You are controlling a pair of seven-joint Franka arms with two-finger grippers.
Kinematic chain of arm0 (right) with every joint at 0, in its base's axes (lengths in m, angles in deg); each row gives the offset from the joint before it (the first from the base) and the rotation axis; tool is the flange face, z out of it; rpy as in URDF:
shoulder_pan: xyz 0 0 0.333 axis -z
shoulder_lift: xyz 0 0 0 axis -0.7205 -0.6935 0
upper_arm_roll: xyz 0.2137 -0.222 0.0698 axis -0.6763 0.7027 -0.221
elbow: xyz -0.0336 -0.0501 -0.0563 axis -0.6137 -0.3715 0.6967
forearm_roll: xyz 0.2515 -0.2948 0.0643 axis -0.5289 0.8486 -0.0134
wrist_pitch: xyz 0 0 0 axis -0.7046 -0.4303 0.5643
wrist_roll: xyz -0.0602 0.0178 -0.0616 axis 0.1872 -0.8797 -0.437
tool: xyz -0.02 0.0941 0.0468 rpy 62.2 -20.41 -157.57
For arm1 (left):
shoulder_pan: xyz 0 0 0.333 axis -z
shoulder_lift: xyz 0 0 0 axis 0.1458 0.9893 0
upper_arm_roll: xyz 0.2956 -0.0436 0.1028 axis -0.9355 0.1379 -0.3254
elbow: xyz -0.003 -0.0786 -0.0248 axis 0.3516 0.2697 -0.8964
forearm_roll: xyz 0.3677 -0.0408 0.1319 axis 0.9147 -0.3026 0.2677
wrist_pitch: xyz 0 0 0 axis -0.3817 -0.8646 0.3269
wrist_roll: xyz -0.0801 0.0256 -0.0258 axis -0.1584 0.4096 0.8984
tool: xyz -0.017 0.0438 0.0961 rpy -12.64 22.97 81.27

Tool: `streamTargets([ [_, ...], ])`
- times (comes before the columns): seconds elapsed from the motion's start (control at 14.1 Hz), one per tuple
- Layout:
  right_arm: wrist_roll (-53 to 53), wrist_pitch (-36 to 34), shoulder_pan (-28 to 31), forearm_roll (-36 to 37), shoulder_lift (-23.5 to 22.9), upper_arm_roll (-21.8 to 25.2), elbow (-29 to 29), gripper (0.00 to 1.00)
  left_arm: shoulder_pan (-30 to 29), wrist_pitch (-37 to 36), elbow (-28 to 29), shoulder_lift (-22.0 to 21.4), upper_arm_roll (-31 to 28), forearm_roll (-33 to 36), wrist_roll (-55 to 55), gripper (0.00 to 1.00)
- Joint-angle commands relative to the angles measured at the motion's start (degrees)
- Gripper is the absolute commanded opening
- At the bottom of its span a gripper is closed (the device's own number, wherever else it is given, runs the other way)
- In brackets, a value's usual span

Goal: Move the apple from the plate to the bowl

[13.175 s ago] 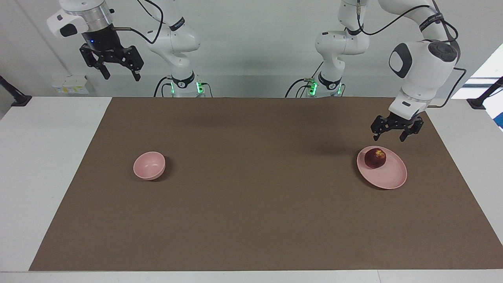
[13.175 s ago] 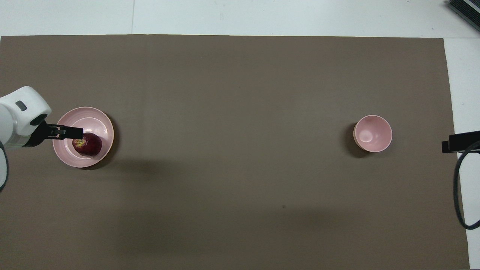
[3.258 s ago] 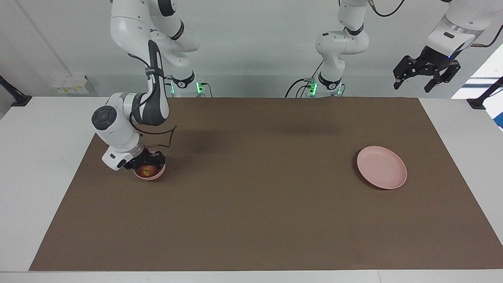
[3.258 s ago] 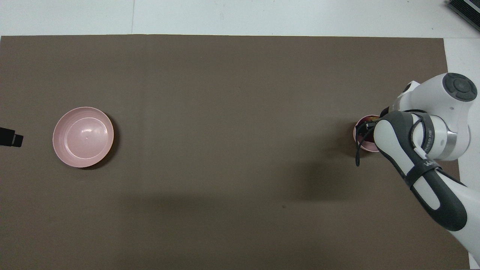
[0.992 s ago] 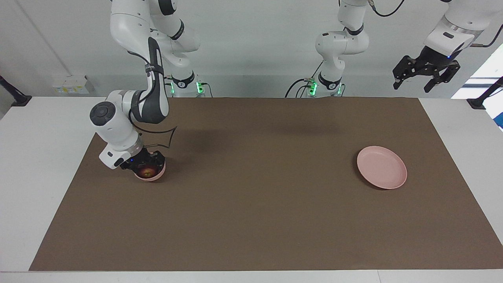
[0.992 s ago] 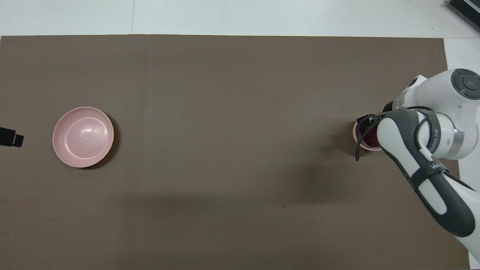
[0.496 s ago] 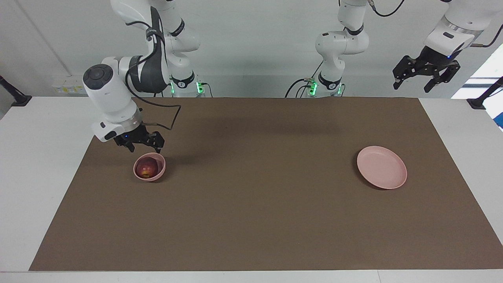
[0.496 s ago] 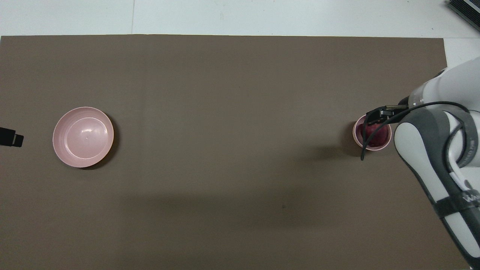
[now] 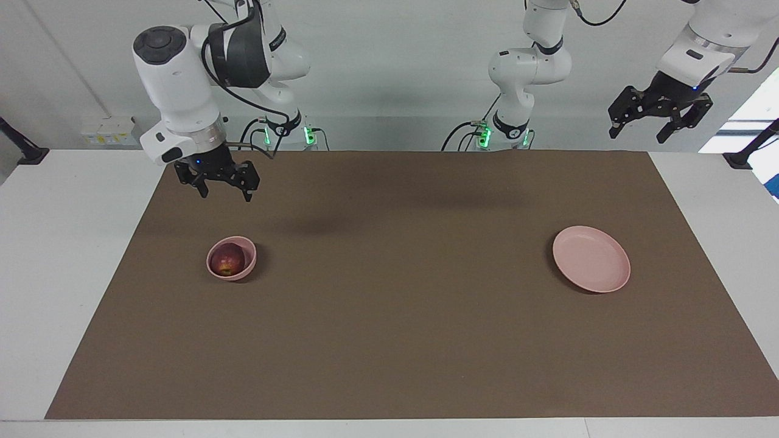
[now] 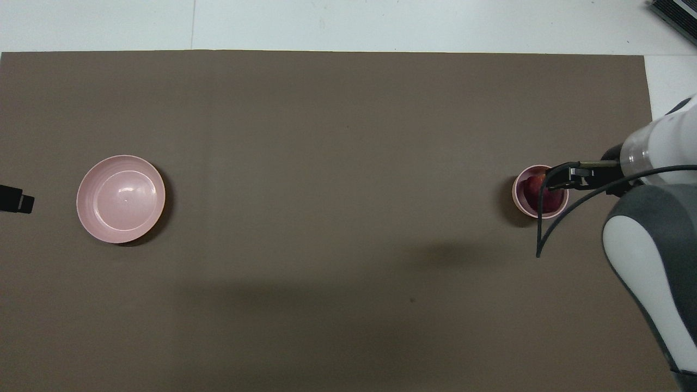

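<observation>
The dark red apple [image 9: 228, 262] lies in the small deep pink bowl [image 9: 238, 275] toward the right arm's end of the table. My right gripper [image 9: 225, 194] hangs open and empty, well above the bowl and apart from it. In the overhead view it [image 10: 561, 181] covers part of the bowl [image 10: 523, 211] and the apple [image 10: 528, 190]. The flat pink plate [image 9: 591, 258] lies bare toward the left arm's end; it also shows in the overhead view [image 10: 121, 198]. My left gripper [image 9: 638, 134] waits open and empty, high up off the left arm's end of the mat.
A brown mat [image 9: 401, 316] covers most of the white table [image 9: 55, 243]. Only the left gripper's tip [image 10: 16, 200] shows at the overhead view's edge. The right arm's cable [image 10: 539, 239] loops down over the mat by the bowl.
My right gripper has let go of the apple in the bowl and risen straight up, open. The apple stays in the bowl. The left arm has moved up.
</observation>
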Motion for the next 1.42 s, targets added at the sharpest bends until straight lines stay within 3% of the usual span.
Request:
streamTargets([
  [0.0, 1.94, -9.87, 1.16, -0.76, 0.20, 0.05, 7.61, 1.00, -0.18, -0.58, 0.05, -0.20, -0.05, 0.20, 0.36, 1.00],
  [0.35, 2.22, -22.03, 1.95, -2.70, 2.57, 0.58, 14.75, 1.00, -0.18, -0.58, 0.05, -0.20, -0.05, 0.20, 0.36, 1.00],
  [1.13, 8.19, -20.38, 3.79, -3.14, 8.63, 0.58, 7.73, 1.00, 0.26, 0.13, -0.22, -0.11, 0.48, 0.64, 0.36, 1.00],
  [1.35, 9.07, -20.55, 5.12, -3.23, 7.15, 0.23, 10.70, 1.00, 0.34, 0.22, -0.22, -0.02, 0.48, 0.73, 0.27, 1.00],
])
